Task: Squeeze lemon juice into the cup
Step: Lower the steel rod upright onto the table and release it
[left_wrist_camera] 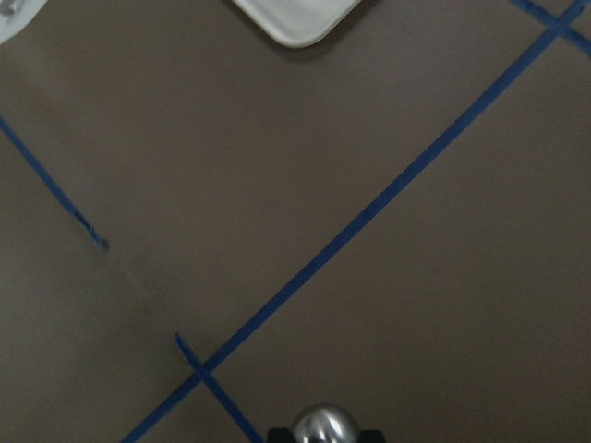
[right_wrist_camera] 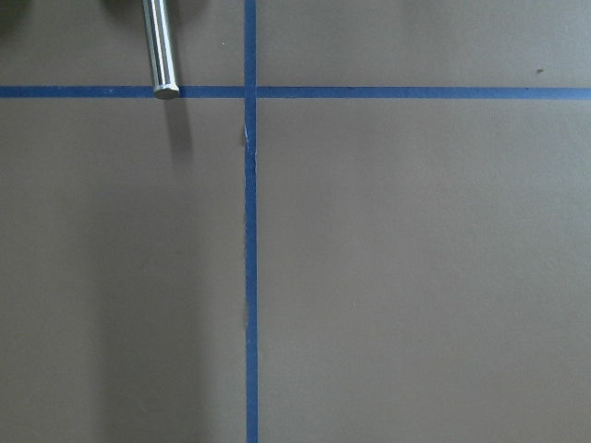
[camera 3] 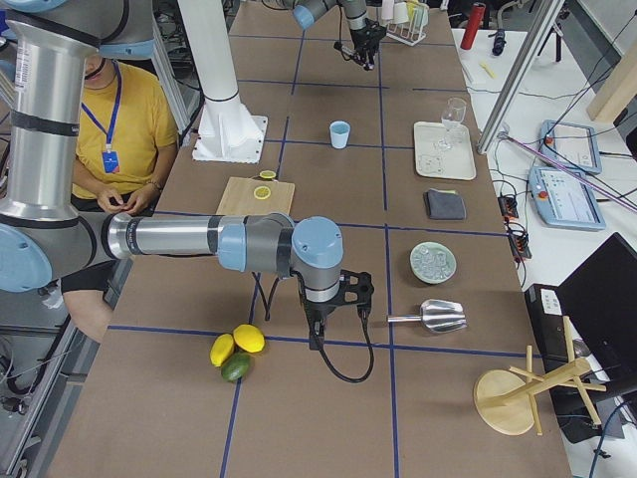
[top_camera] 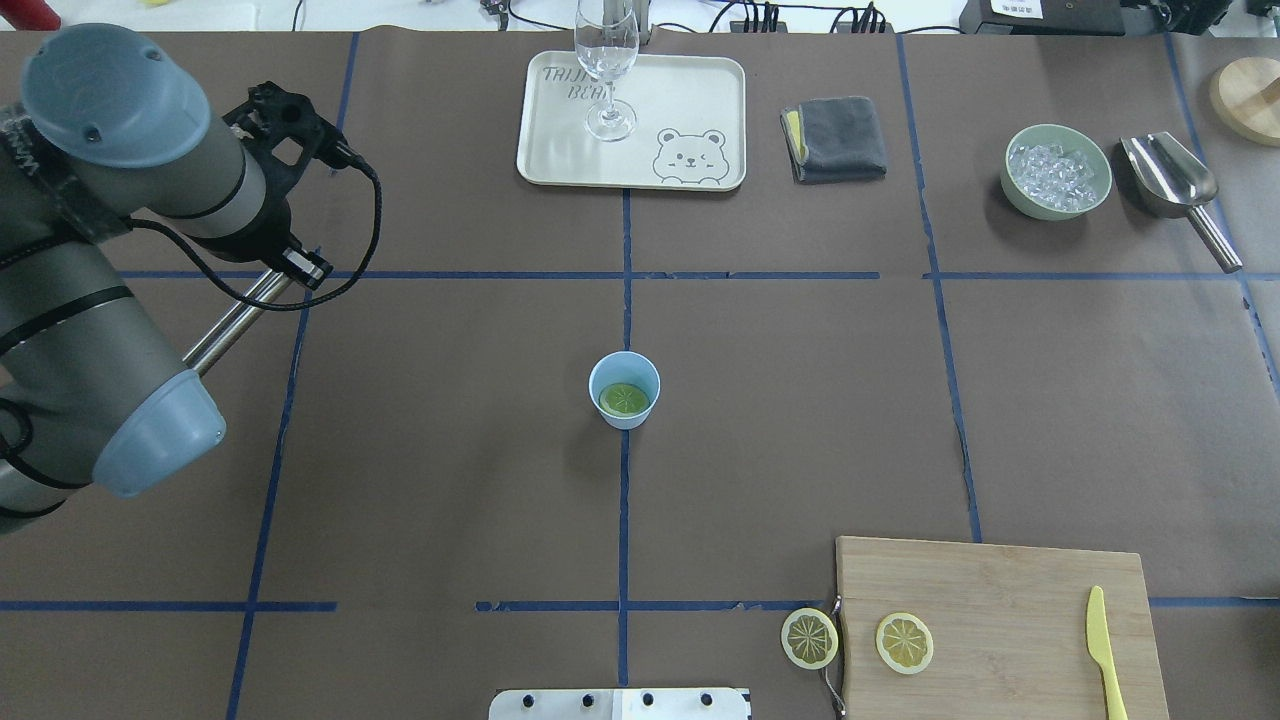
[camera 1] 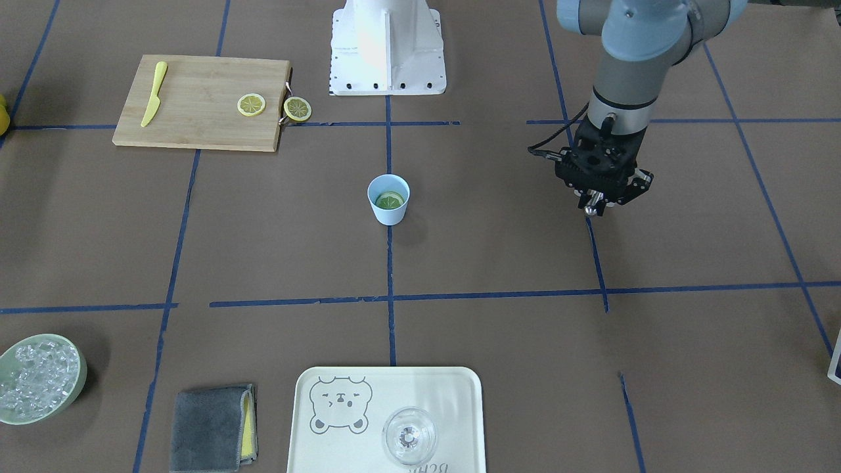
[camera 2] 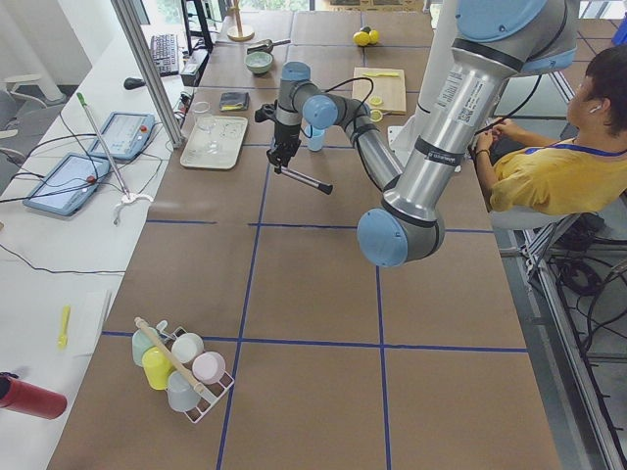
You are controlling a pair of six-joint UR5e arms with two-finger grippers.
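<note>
The light-blue cup point(top_camera: 625, 367) stands at the table's middle, also in the front view point(camera 1: 389, 215). One lemon slice point(top_camera: 625, 399) lies flat inside it. A second slice point(top_camera: 904, 642) lies on the wooden cutting board point(top_camera: 1000, 600). A third point(top_camera: 809, 638) lies just off the board's edge. My left gripper point(camera 1: 603, 197) is far from the cup, towards my left. It is shut on a metal rod point(top_camera: 230, 328) that slants over the table. My right gripper point(camera 3: 318, 324) shows only in the exterior right view, and it is open.
A cream tray point(top_camera: 700, 100) holds a clear glass point(top_camera: 607, 70) at the far middle. A grey cloth point(top_camera: 835, 138), a green bowl of ice point(top_camera: 1057, 170) and a metal scoop point(top_camera: 1170, 180) lie far right. A yellow knife point(top_camera: 1105, 655) lies on the board.
</note>
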